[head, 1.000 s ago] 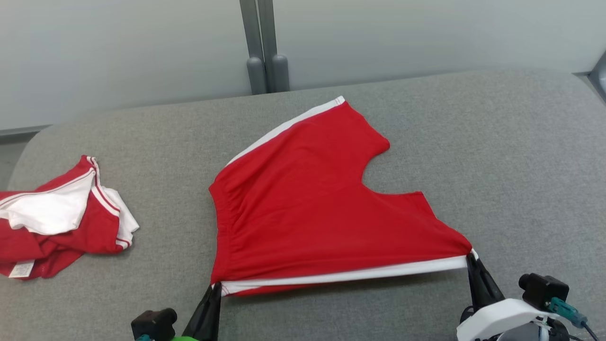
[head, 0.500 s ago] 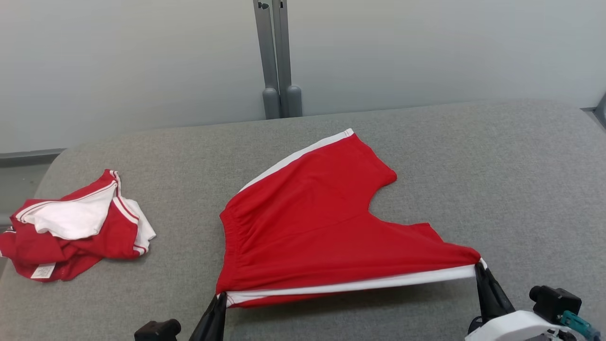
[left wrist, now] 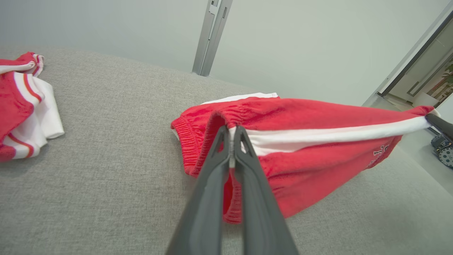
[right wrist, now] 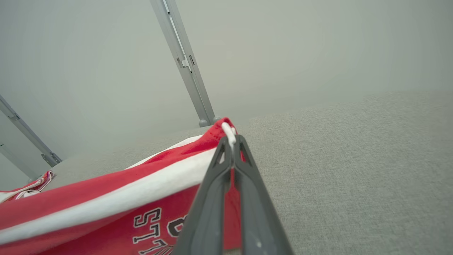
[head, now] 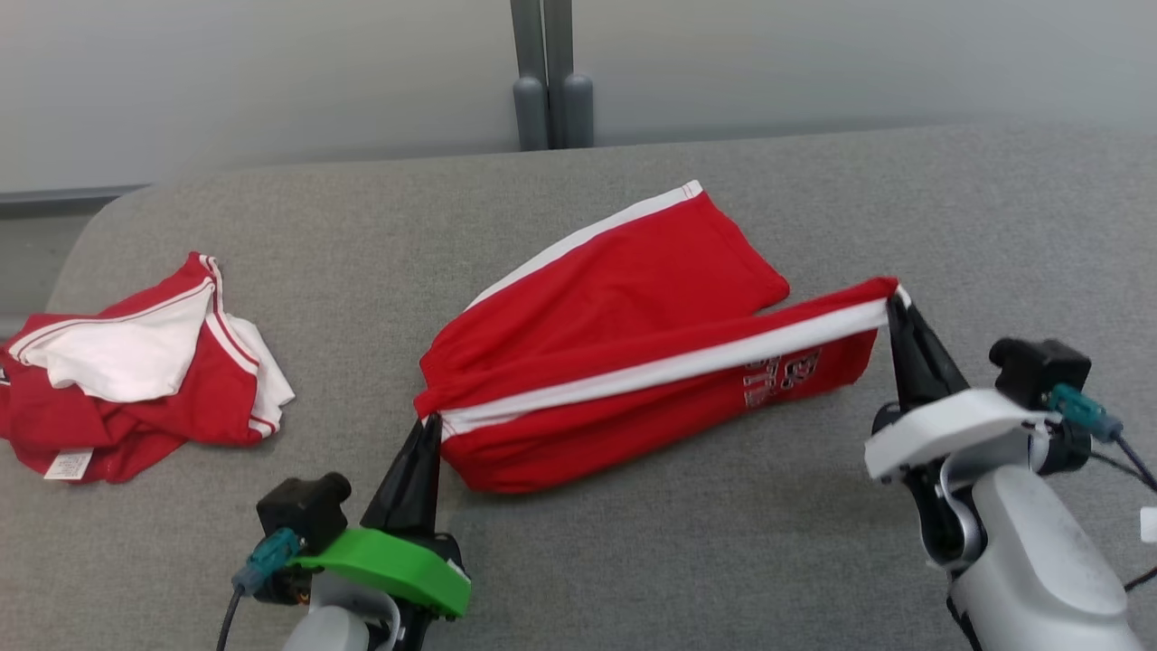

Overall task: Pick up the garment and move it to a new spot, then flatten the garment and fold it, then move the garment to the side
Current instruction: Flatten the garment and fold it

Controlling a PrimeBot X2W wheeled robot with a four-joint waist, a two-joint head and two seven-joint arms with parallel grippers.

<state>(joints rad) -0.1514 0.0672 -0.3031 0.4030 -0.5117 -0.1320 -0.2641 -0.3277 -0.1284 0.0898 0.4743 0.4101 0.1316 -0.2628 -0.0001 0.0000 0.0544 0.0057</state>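
On the grey fabric-covered tabletop (head: 813, 506), near its middle, we hold the red shorts (head: 633, 298) partly lifted. Our left jaws are clenched on the waistband end of the white side stripe (head: 669, 366) and our right jaws on its hem end, so the stripe runs taut between them. The far leg lies flat while the near leg hangs below the stripe with its lettering (head: 782, 375) showing, and a second red-and-white garment (head: 136, 380) lies crumpled well apart to the left.

Grey upholstered surface (head: 633, 561), pale wall (head: 271, 81)
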